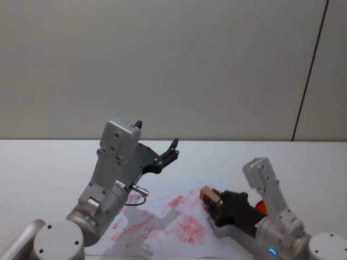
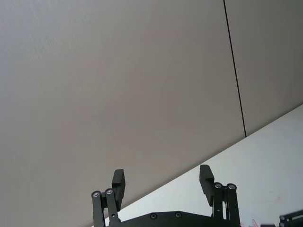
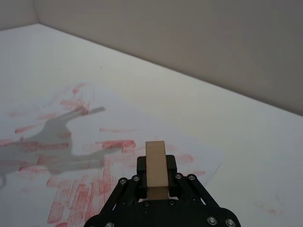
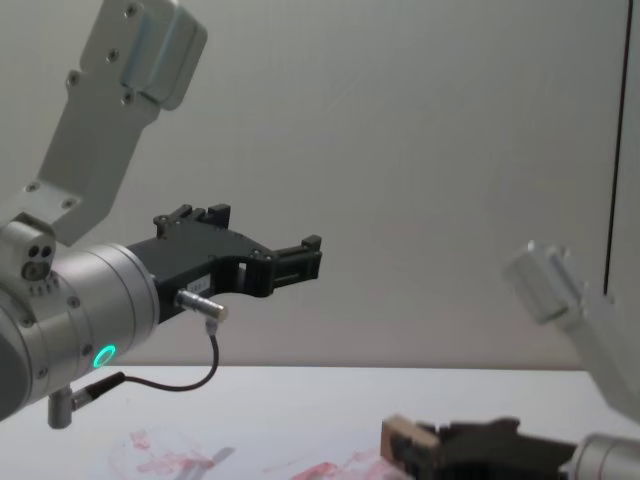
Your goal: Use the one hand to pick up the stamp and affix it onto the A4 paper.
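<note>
The right claw (image 1: 217,201) is clamped on the stamp (image 1: 208,194), its fingers closed on the sides of the light wooden block, which juts forward from the tips. It hangs low over the near right part of the A4 paper (image 1: 162,225), a white sheet lying flat on the desk (image 1: 49,162) and already crowded with smeared red marks. Whether the stamp touches the sheet cannot be told. The inked face is not visible, and the block seems to lie closer to level than upright. The step in hand looks like inking the stamp, and doing it well probably starts with carrying it right to the red ink pad beside the sheet. For the pressing afterwards, a bare white patch would give a legible print, and the strip along the sheet's far edge looks cleaner than the middle. From there the descent should be straight down with the grip kept firm. The press should be even and brief, and the lift vertical, since any sideways drag would likely add another smear like those around it. The left claw (image 1: 171,151) is raised well above the desk with its fingers apart, holding nothing, and it is best left there, though its shadow falls across the sheet
</note>
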Action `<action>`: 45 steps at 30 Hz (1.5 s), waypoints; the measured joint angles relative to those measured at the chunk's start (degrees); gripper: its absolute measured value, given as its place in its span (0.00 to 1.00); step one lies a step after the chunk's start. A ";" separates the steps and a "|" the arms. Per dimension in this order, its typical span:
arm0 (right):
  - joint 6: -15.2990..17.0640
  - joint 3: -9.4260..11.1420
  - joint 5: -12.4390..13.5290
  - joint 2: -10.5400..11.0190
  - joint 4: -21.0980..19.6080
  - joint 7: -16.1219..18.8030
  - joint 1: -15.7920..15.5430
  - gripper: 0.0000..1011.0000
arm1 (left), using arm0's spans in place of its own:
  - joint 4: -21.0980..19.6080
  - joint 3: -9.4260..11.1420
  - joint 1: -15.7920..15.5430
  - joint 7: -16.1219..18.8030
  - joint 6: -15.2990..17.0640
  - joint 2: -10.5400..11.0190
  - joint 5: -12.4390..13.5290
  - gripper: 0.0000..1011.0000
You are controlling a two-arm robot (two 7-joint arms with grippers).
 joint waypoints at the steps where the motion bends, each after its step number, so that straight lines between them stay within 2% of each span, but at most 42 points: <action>1: -0.24 0.09 0.22 0.04 -0.29 -0.08 -0.04 0.21 | 0.00 0.00 0.00 0.00 0.00 0.00 0.00 0.99; 7: -2.40 1.22 2.52 0.80 -3.47 -1.69 -0.38 0.21 | 0.00 0.00 0.00 0.00 0.00 0.00 0.00 0.99; 17: -3.04 3.53 4.85 3.00 -7.55 -3.96 -1.39 0.21 | 0.00 0.00 0.00 0.00 0.00 0.00 0.00 0.99; 31: -1.66 5.80 6.38 6.55 -10.98 -5.66 -4.75 0.21 | 0.00 0.00 0.00 0.00 0.00 0.00 0.00 0.99; 45: -0.92 6.61 6.59 8.84 -12.44 -6.30 -8.16 0.21 | 0.00 0.00 0.00 0.00 0.00 0.00 0.00 0.99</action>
